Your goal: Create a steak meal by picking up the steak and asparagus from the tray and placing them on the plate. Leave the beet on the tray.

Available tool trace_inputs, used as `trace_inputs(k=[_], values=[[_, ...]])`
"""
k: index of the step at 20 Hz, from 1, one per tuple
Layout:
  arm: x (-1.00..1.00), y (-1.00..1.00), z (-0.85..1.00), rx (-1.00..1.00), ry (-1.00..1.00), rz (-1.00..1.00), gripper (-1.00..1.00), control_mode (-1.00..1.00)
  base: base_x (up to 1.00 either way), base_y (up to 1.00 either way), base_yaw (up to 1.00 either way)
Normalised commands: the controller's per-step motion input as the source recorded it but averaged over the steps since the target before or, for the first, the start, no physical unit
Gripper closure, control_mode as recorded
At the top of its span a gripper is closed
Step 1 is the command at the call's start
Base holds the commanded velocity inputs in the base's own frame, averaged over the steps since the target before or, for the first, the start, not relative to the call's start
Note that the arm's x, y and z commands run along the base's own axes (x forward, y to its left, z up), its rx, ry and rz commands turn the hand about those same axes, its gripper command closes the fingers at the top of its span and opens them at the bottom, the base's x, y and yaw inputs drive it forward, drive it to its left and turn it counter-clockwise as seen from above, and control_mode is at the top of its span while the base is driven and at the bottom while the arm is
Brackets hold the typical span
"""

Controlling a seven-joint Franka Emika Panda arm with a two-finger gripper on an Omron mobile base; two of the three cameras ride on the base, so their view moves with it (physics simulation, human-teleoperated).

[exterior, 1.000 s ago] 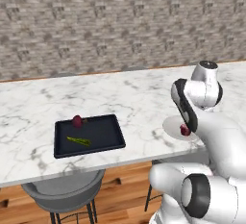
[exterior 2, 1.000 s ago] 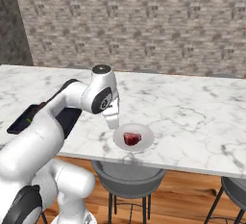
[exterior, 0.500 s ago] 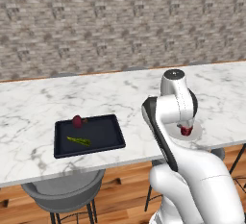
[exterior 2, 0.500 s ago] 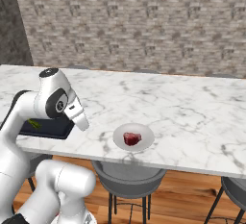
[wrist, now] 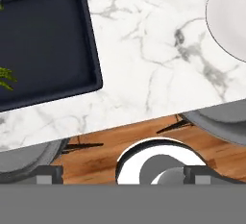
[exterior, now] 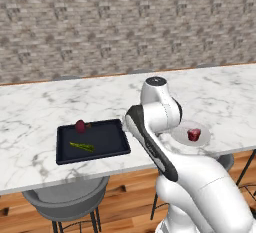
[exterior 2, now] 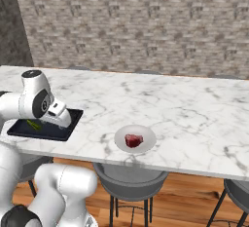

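— While the steak is sitting on the plate, where is the green stalk?

— The asparagus is lying in the middle of the tray. The beet is resting near the tray's back edge, close to the stalk but not touching it.

— Where is the tray sitting?

— It is lying on the marble counter, near the front edge, well apart from the plate. Gray stools are standing under the counter.

— What is the arm doing?

— It is bending over the bare counter between the tray and the plate. From the hand's own camera I am seeing the tray's corner on one side and the plate's rim on the other.

— Is the gripper holding anything?

— No. Its fingers are standing spread wide, with nothing between them.
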Motion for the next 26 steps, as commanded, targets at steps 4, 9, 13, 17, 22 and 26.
trace_inputs(k=[4,9,13,17,22,26], values=[[0.27,1.0,-0.26,0.0,0.16,0.59,-1.0,-1.0,0.0,0.0,0.0],[0.6,1.0,-0.29,-0.02,0.13,0.34,-1.0,-1.0,0.0,0.0,0.0],[0.71,0.93,-0.24,-0.08,0.1,0.06,-1.0,-1.0,0.0,0.0,0.0],[0.72,0.75,-0.27,-0.06,0.09,0.03,-1.0,-1.0,0.0,0.0,0.0],[0.59,0.5,-0.42,-0.05,0.02,0.05,-1.0,-1.0,0.0,0.0,0.0],[0.5,0.25,-0.49,-0.04,0.0,0.08,-1.0,-1.0,0.0,0.0,0.0]])
